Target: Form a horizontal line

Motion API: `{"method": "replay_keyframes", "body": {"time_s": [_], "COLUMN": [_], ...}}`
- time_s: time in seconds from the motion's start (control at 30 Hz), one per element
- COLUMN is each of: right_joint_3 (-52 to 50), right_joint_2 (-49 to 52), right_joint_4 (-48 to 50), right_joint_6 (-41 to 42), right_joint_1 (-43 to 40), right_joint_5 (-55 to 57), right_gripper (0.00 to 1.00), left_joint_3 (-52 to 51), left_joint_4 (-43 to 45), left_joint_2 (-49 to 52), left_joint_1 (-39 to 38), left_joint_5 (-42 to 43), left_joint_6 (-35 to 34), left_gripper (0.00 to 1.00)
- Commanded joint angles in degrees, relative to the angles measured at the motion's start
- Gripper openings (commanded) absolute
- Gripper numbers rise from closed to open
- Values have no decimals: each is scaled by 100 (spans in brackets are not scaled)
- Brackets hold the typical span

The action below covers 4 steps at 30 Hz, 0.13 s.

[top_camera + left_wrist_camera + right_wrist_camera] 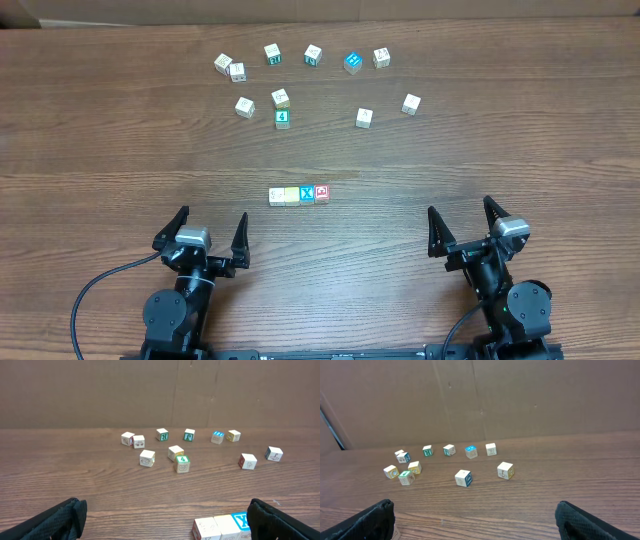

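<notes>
Four small lettered cubes stand side by side in a horizontal line at the table's middle: a white cube, a pale yellow cube, a blue cube with a white X and a red-faced cube. In the left wrist view the white cube, the yellow cube and part of the blue X cube show at the bottom right. My left gripper is open, near and left of the line. My right gripper is open, off to the line's right. Neither touches a cube.
Several loose cubes lie scattered at the far side: white ones, a green-faced one, a blue one, and others. A brown cardboard wall stands behind the table.
</notes>
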Motion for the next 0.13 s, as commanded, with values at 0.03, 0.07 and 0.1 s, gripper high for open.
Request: {"method": "replay_keyframes", "body": {"time_s": [0.03, 0.07, 0.1], "right_joint_3": [-59, -59, -59], "right_joint_2": [-72, -72, -72], "right_joint_4": [37, 37, 37], "right_joint_6": [-9, -9, -9], "right_joint_1": [-17, -17, -17], "right_joint_5": [-7, -7, -7], "right_gripper": [100, 100, 100], "left_joint_3": [-24, -24, -24], "left_joint_4": [-11, -11, -11], "left_joint_2": [-66, -66, -66], "left_joint_1": [31, 31, 31], "left_joint_5": [-39, -39, -39], "left_joint_6": [129, 129, 129], "left_gripper": [100, 100, 100]}}
